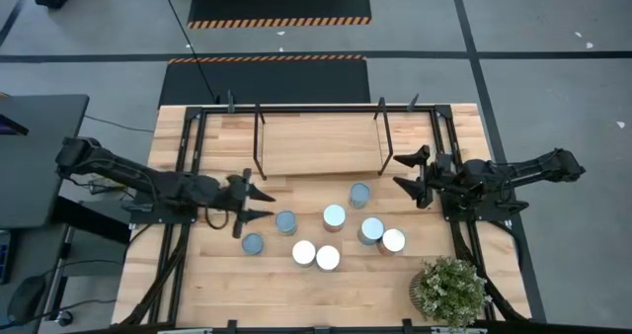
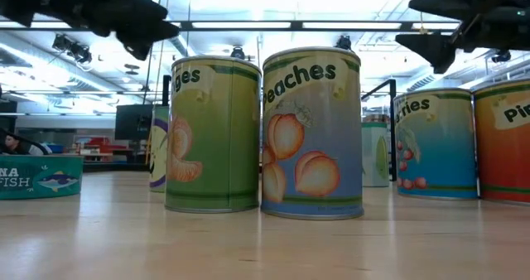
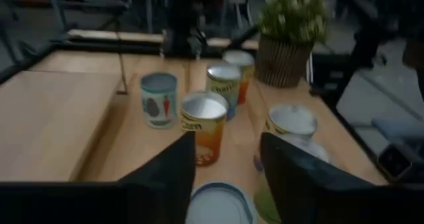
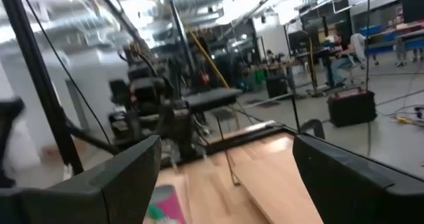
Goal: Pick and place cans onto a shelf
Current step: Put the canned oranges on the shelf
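A: Cans, eight of them, bunched in the middle of the table [image 1: 197, 275] toward its near edge, and the shelf [image 1: 318, 144] sits bare at the far edge!

B: Any labels?

A: Plenty from table level. The peaches can [image 2: 312, 133] reads "eaches" over painted peaches. Touching it, a green can [image 2: 212, 133] shows "ges" and an orange segment. There's a cherry can [image 2: 436, 143] ending in "ries", an orange can [image 2: 503, 141] starting "Pi", and a flat teal tin [image 2: 40, 176] reading "FISH".

B: And the grippers?

A: Left gripper [image 1: 259, 202] hovers just beside the blue-topped can [image 1: 285, 222], fingers spread, holding nothing. Its wrist camera looks down on a pale lid [image 3: 218, 203] between those fingers [image 3: 165, 177].

B: The right one?

A: Right gripper [image 1: 403, 171] hangs near the shelf's right end, fingers wide apart, empty, clear of every can. A potted plant [image 1: 451, 290] holds the near right corner.
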### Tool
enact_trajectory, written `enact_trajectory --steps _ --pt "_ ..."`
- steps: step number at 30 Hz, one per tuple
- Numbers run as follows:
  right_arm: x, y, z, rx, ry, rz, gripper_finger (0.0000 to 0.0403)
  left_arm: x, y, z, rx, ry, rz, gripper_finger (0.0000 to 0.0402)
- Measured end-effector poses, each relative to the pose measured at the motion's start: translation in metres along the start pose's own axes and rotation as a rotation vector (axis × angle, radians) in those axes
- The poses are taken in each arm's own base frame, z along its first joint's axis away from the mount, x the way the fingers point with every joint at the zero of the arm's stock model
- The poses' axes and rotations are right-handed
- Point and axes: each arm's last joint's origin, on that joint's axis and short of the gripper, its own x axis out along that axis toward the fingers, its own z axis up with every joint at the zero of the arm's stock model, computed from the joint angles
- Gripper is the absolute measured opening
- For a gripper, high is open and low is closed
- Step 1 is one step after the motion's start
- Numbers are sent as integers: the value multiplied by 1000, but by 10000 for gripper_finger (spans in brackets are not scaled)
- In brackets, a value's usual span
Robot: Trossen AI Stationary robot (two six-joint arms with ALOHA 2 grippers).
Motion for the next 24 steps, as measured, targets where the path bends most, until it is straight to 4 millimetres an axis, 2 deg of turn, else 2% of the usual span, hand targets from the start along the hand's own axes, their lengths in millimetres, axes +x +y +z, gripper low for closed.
enact_trajectory --steps 8,11,20,24 --pt "17 8 6 -144 83 22 349 35 -15 18 43 170 -21 300" --pt "23 11 7 -185 111 25 349 44 -17 30 37 242 -3 326" --pt "44 20 9 -292 206 44 349 71 -27 61 55 379 -10 341" --pt "52 24 9 -314 228 49 349 84 -22 76 43 382 25 341"
